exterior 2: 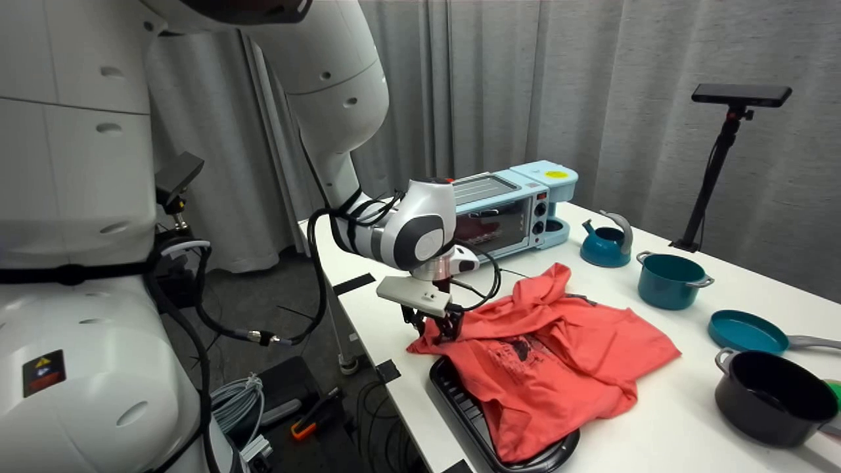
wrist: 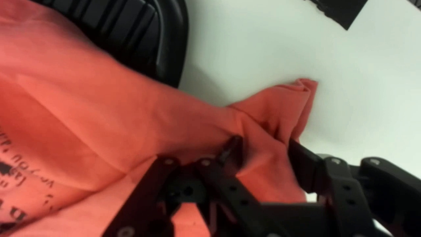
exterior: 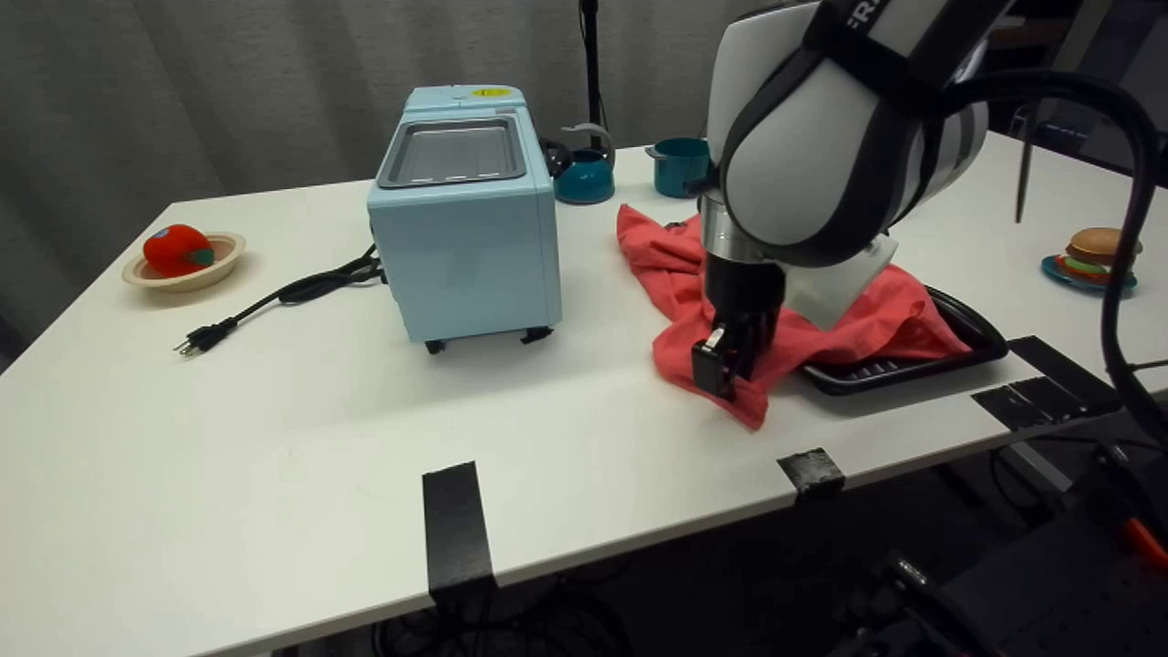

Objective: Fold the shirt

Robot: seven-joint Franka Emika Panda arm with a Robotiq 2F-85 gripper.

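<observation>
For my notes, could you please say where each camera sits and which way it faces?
Wrist view: above the gripper, facing down at shirt and tray; fingers show.
Exterior view: raised by the table, looking down at blue oven; arm and gripper show.
Exterior view: raised beside the arm, facing shirt and curtain; arm and gripper show.
Both exterior views share blue oven, shirt and tray.

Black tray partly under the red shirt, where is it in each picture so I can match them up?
In an exterior view: the black tray, right of centre, near mid-height.
In an exterior view: the black tray, at the bottom, just right of centre.
In the wrist view: the black tray, upper left, cut off at the top.
Shared landmark: the red shirt, lying over part of it in all three.
</observation>
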